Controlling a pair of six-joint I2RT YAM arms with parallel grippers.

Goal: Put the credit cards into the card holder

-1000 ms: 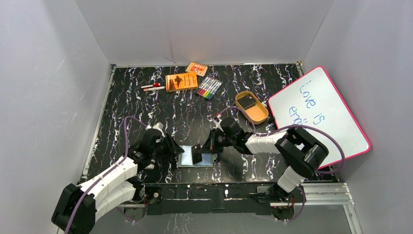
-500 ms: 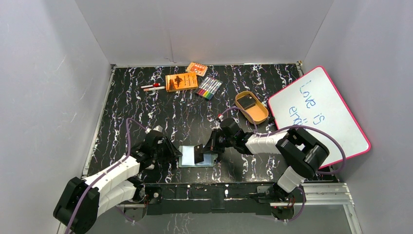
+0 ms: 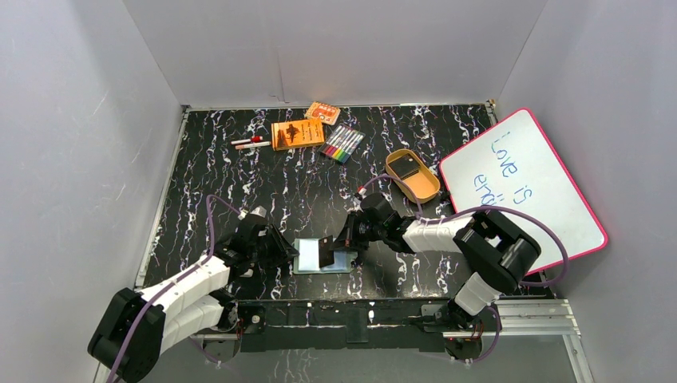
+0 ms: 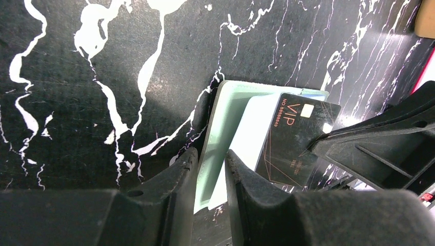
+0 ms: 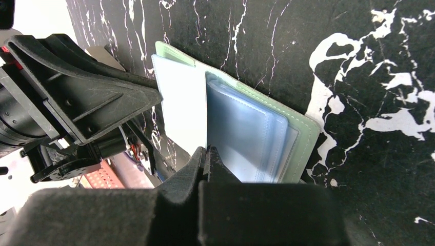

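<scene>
Lying open just inside the near edge of the table, the card holder sits flat between the two grippers, sage cover down and pale sleeves up. The left gripper comes in low from the left. Its jaws are drawn narrow but still part open at the holder's left edge, with the green cover showing in the gap between the fingers.

The right gripper reaches in from the right, fingers pressed together on one corner of a credit card, which is black with "VIP" in copper lettering. The card stands tilted over the middle of the holder. In the right wrist view the closed fingertips sit on the line where the blue sleeve stack meets the white leaf. Whether the card has entered a pocket cannot be told.

A second dark card lies in the tan tray, well apart behind the right arm.

Room is tight at the holder, with both wrists crowding its short edges. Behind it the black marbled surface lies open as far as the orange boxes, the marker set and two pens near the back wall. A whiteboard takes up the right side.
</scene>
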